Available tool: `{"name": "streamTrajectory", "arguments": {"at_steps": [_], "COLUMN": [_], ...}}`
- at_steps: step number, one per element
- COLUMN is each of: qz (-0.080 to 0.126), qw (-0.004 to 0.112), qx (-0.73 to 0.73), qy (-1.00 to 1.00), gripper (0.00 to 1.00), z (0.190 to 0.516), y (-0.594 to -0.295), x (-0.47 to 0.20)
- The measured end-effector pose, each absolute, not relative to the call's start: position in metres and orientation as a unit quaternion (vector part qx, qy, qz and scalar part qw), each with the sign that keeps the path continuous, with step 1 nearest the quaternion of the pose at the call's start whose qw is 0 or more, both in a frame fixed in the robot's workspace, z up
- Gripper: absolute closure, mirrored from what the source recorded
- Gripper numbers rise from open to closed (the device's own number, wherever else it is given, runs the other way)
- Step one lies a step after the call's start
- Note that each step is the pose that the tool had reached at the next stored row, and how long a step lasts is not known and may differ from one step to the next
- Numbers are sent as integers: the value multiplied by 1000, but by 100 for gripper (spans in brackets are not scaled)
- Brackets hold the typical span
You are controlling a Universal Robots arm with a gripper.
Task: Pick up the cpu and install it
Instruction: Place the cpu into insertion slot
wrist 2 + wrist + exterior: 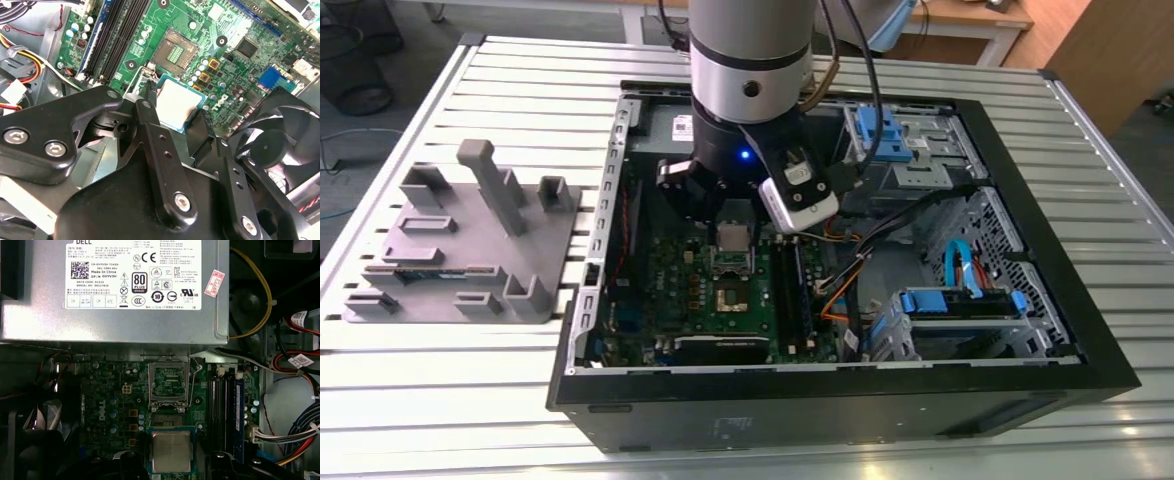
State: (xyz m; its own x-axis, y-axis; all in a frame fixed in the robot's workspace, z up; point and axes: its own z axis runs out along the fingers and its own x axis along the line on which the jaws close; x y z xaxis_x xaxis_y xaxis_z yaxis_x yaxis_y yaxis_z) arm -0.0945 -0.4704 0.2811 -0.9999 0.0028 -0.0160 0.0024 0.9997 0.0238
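Gripper (175, 116) narrow, shut on the cpu (179, 100) - one black finger (149, 102) pressing each of two opposite edges, metal top up. The cpu looks lifted clear of the green board (235, 75), near the open socket (175, 52) but not centred over it.

We judge the step in hand to be carrying the chip to the socket. To do it well:
- keep the cpu level
- square its edges w/ the socket walls
- bring it straight down, no sliding, as the contacts would likely bend
- keep the fingers off the hinged frame (152, 385) beside the socket
- match the corner mark, which we can't make out, so orientation can't be checked

What each view adds:
- Exterior view: the arm (747, 60) reaches down into the open pc case (1107, 365), which gives a sense of the cpu's height over the board.
- Second wrist view: looks along the gripper, so it shows finger contact on the chip's edges and the socket's contact grid.
- First wrist view: shows the cpu top almost face-on, w/ the frame beyond it, the labelled psu (30, 315) past that and the ram (225, 405) off to one side - best for judging alignment.
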Motion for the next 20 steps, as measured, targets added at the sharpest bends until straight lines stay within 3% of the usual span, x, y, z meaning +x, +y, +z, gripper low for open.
{"name": "streamTrajectory", "arguments": {"at_steps": [20], "qz": [12], "qw": [8], "qx": [1], "qy": [1000], "gripper": [53], "z": [271], "y": [-475], "x": [-95]}}
